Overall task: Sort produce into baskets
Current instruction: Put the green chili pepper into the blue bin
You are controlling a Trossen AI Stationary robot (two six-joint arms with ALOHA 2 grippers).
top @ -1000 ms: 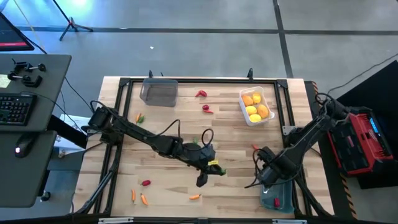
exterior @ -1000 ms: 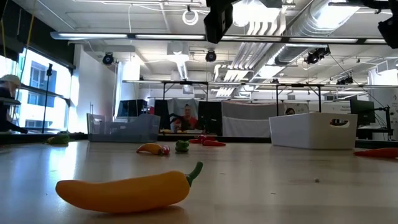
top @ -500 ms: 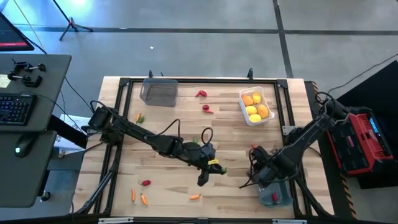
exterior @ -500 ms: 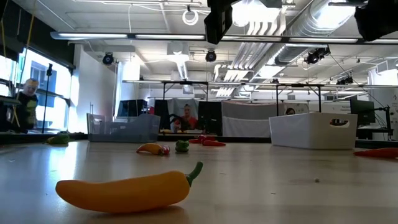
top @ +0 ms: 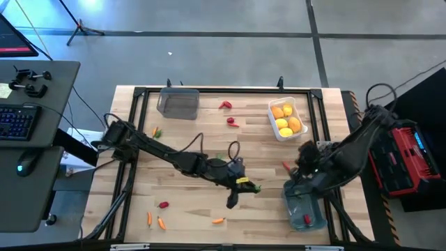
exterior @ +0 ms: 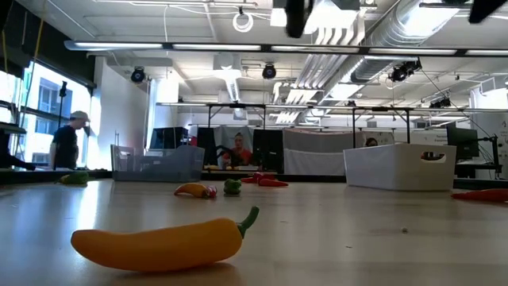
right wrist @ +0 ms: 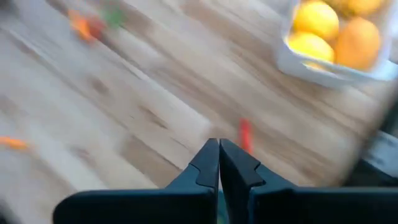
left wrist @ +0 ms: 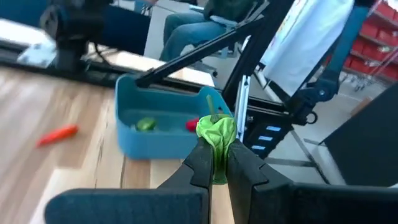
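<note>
My left gripper (top: 247, 185) hangs over the table's middle, shut on a small green pepper (left wrist: 216, 132). Ahead of it the blue-grey basket (left wrist: 147, 144) stands near the right front corner, with a green and a red piece inside. My right gripper (right wrist: 219, 157) is shut on nothing, raised above the table just beyond that basket (top: 288, 202), pointing steeply down. A small red pepper (right wrist: 245, 134) lies on the wood under it. The white basket (top: 273, 117) holds several yellow-orange fruits (top: 286, 118). The clear grey basket (top: 178, 104) stands at the far left. My left gripper pinches the green pepper's body (left wrist: 219, 163) between its two fingertips. The pepper stands upright between the fingers, its stem (left wrist: 213, 104) up and its crinkled top above the tips. It hangs clear of the table, with the fingers pointing toward the table's right side, a little downward.
Two red peppers (top: 228, 113) lie at the far middle and another (top: 164, 205) near the left front. Small orange peppers lie along the near edge. A yellow pepper (exterior: 159, 242) lies close to the low camera. A black frame (top: 139, 94) rims the table.
My right gripper has risen from over the blue-grey basket and swung toward the far edge, tipping less steeply downward; the basket with a red piece in it now shows uncovered. My left gripper has stayed almost in place with the green pepper.
</note>
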